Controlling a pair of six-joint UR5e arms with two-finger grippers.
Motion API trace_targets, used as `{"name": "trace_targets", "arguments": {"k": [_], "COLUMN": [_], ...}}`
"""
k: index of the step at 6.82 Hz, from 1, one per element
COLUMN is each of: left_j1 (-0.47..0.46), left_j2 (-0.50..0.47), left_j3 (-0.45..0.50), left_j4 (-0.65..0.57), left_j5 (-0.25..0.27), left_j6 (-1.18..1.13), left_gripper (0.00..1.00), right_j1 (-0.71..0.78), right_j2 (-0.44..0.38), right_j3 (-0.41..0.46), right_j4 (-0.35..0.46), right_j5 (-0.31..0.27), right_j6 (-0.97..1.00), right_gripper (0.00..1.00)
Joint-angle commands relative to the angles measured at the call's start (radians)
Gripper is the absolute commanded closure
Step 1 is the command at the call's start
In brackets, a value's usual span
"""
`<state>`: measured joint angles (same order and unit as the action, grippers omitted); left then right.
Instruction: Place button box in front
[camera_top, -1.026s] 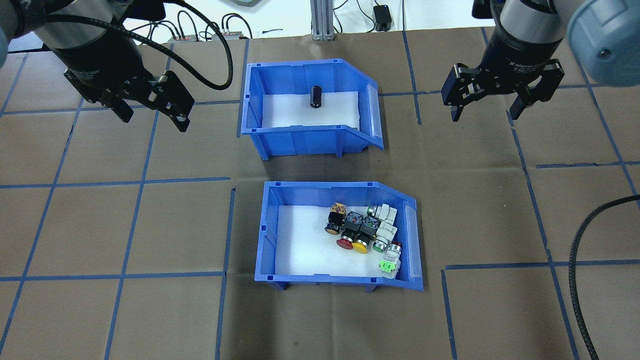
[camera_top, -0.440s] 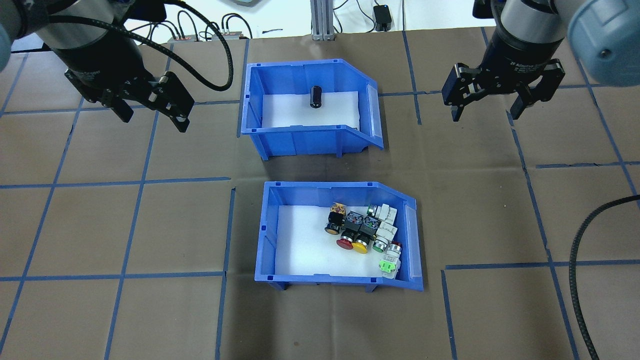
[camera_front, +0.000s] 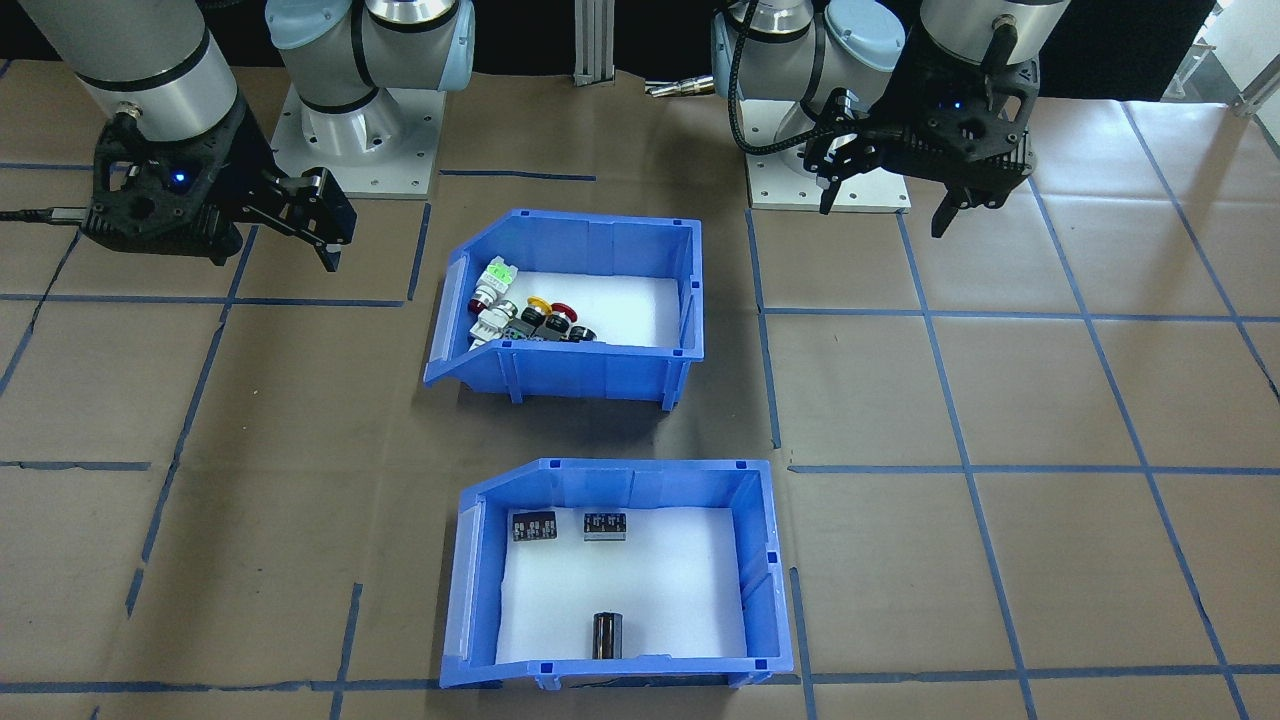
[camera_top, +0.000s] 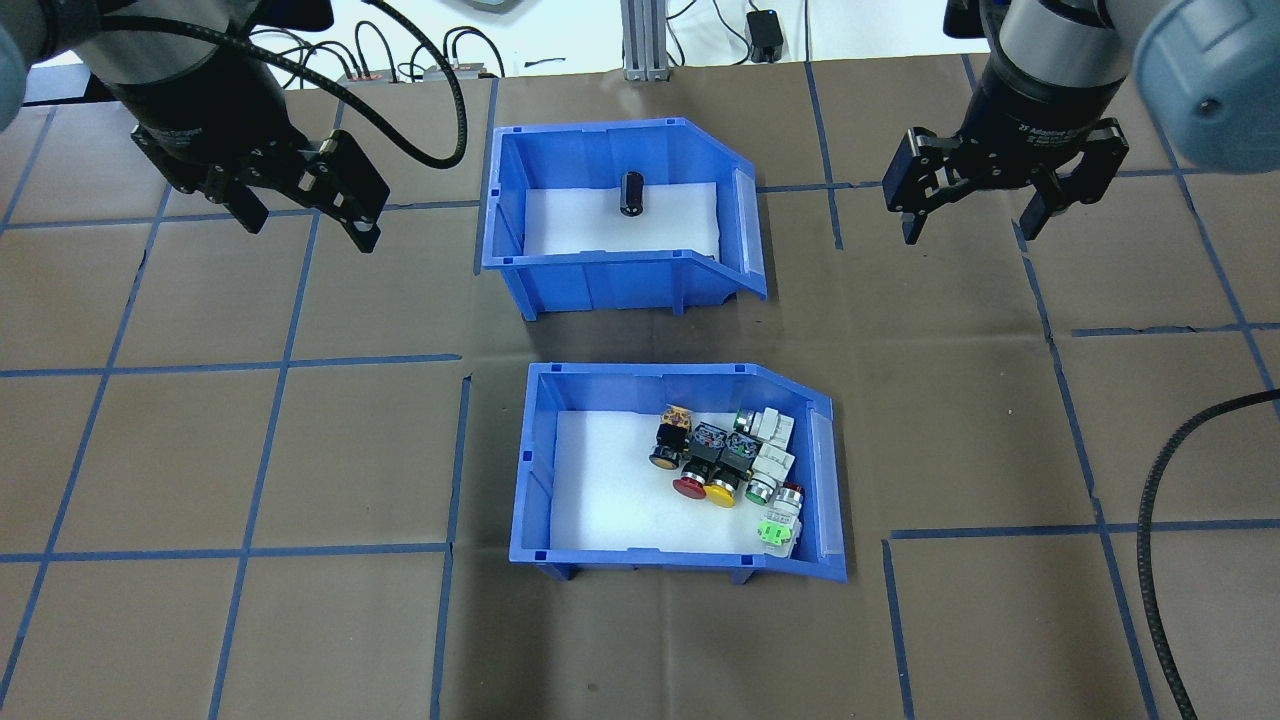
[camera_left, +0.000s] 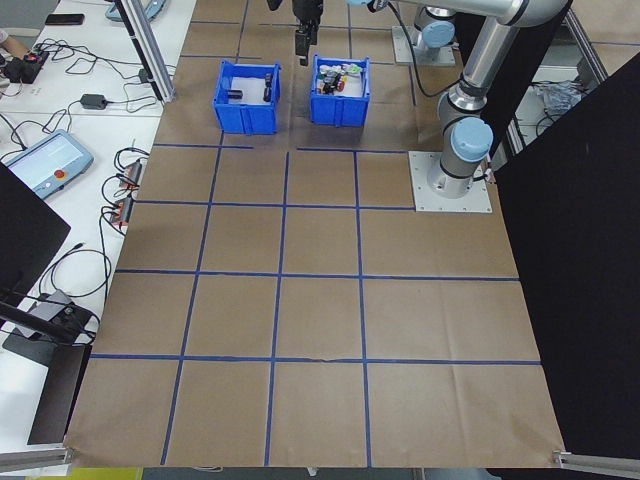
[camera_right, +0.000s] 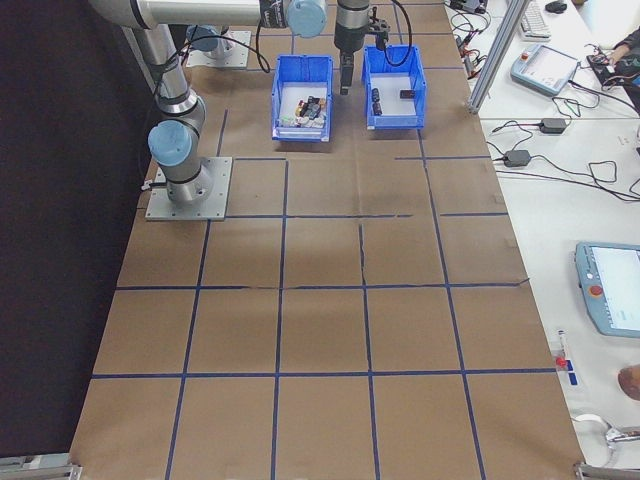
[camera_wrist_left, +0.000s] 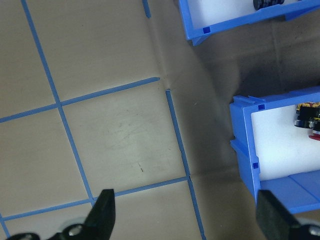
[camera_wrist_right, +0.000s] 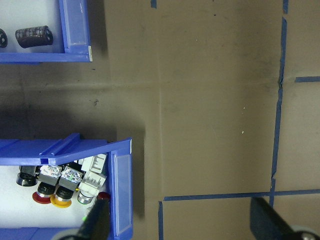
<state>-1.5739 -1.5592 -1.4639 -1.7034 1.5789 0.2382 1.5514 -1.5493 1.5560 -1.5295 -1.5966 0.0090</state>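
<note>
Left gripper (camera_top: 305, 215) jaws apart, empty, hovering over bare surface (camera_top: 200, 450) well left of both bins. Right gripper (camera_top: 975, 215) likewise spread and empty, off to the right. Button box (camera_top: 540, 470) nearer the robot, directly in front of the other blue bin (camera_top: 510, 220), push-buttons (camera_top: 730, 465) clustered toward its sloped end. Probably light, stiff plastic with smooth walls; end-loaded, so likely to tip. Best hold: a straight upper rim.

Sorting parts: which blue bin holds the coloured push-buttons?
The button box, the bin nearer the robot; the far bin holds only small black parts.
</note>
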Motion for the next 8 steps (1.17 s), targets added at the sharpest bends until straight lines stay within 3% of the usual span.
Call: {"name": "trace_targets", "arguments": {"k": [1, 3, 5, 6, 8], "left_j1": [0.0, 0.0, 0.002, 0.003, 0.002], "left_j2": [-0.002, -0.002, -0.007, -0.025, -0.068], "left_j3": [-0.01, -0.001, -0.019, -0.021, -0.023], "left_j4": [-0.012, -0.002, 0.001, -0.001, 0.004], "left_j5": [0.007, 0.004, 0.006, 0.004, -0.006], "left_j6": [-0.008, -0.124, -0.382, -0.442, -0.555], "left_gripper": [0.0, 0.0, 0.0, 0.0, 0.01], "right_j1": [-0.005, -0.008, -0.002, 0.01, 0.03], "right_j2": [0.006, 0.015, 0.128, 0.187, 0.219], "right_j3": [-0.014, -0.02, -0.144, -0.219, -0.252], "right_j4": [0.021, 0.002, 0.008, 0.017, 0.0], "right_j5": [0.003, 0.004, 0.029, 0.027, 0.026], "right_j6": [-0.006, -0.151, -0.203, -0.348, -0.687], "right_gripper": [0.0, 0.0, 0.0, 0.0, 0.0]}}
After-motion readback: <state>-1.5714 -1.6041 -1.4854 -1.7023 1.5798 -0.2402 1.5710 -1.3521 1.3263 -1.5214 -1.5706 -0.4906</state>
